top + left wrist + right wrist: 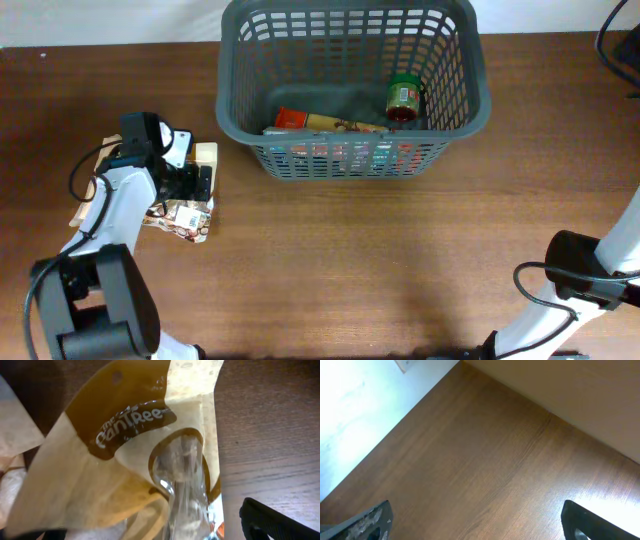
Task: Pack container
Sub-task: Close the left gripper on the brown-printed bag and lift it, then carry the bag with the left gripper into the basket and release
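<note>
The dark grey lattice basket [226, 100] stands at the back centre. It holds a green-lidded jar [404, 100] and a long flat packet [330, 124]. My left gripper [192, 185] is low over a pile of snack pouches [188, 218] at the left. In the left wrist view a tan "PanTree" pouch [100, 475] with a clear window fills the space between my left gripper's [150, 532] spread fingers. My right gripper [477, 520] is open and empty over bare wood. In the overhead view only its arm [580, 275] shows, at the lower right.
The cream top of a snack pouch lies just behind the left gripper. More pale packets [88, 205] lie under the left arm. The table's back edge meets a white wall. Dark cables hang at the top right corner [620, 45].
</note>
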